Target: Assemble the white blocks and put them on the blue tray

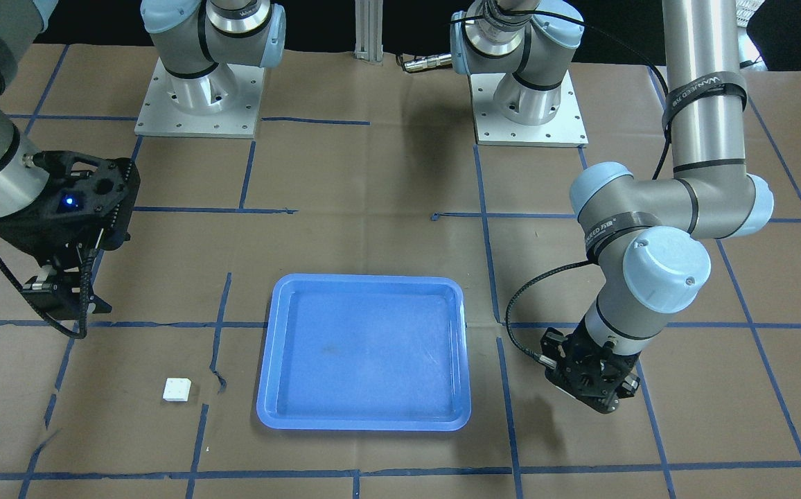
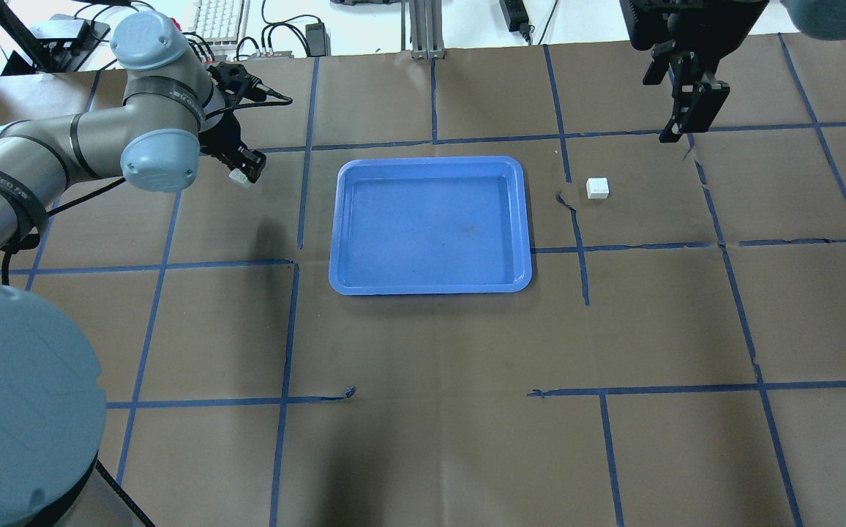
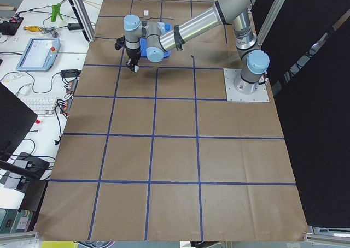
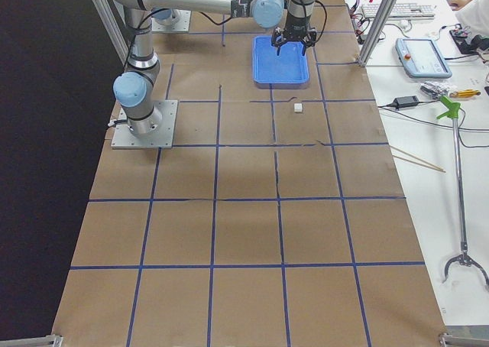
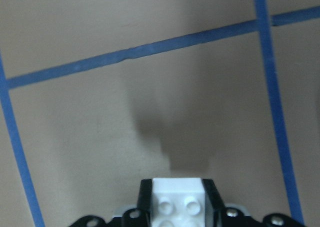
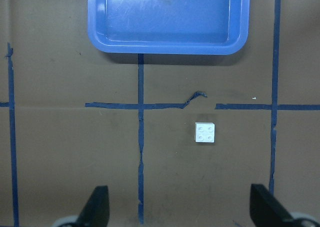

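A small white square block [image 2: 597, 189], four round studs up, lies on the brown counter [image 2: 430, 344] near the blue tray [image 2: 430, 219]. Across the tray, the left end effector [image 2: 246, 170] clamps its twin [image 5: 179, 192]. The right end effector [image 6: 182, 209] hangs spread wide, farther from the tray.

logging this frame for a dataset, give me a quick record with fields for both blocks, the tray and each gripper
left gripper: shut on held block, raised off the table, on the tray's left side
held block: white, studs showing in the wrist view
loose block: on the table, studs up, right of the tray, apart from it
right gripper: open, empty, above the table
blue tray: empty
assembly: not yet done
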Tool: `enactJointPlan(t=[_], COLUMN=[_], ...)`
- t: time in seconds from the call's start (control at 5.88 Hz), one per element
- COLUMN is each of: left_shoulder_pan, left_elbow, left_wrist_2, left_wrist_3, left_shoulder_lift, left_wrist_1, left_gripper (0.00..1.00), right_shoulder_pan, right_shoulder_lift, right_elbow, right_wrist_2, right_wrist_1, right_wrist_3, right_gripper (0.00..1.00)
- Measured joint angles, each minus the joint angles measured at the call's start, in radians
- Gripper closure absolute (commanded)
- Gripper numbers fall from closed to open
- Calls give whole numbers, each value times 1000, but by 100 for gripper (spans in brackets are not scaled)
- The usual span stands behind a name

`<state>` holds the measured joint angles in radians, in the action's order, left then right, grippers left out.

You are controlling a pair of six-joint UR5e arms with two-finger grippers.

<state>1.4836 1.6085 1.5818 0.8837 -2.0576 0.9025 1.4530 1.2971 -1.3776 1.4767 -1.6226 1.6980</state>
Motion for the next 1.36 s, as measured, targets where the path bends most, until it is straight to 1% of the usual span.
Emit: enactJointPlan(t=[0.17,0.34,0.51,0.68,0.85,1.19,1.36], left_shoulder_pan=[41,106,170,229,286,366,381], left_elbow=[1,1,1,1,4,7,7], left_wrist_2=[0,2,2,1,1,1,-1], left_wrist_3=[209,392,506,555,583,592,577], left_shoulder_lift=[3,3,-4,-15,-27,-77,-105], left_wrist_1=[0,0,0,1,2,-22,-41], left_gripper=[100,100,100,100,100,100,100], right_shoulder_pan=[-34,-73,-113,-146,-170,-193,-196], right_shoulder_lift=[-51,-93,-131,-159,-177,-189,-202], right_elbow=[-1,-9,-29,-66,-128,-261,-286], right_wrist_2=[-62,-137,-211,-272,-321,-381,-402], right_wrist_1=[-14,-20,-33,-64,-133,-333,-401], right_wrist_3=[28,71,125,168,193,227,236], right_gripper=[0,0,0,0,0,0,0])
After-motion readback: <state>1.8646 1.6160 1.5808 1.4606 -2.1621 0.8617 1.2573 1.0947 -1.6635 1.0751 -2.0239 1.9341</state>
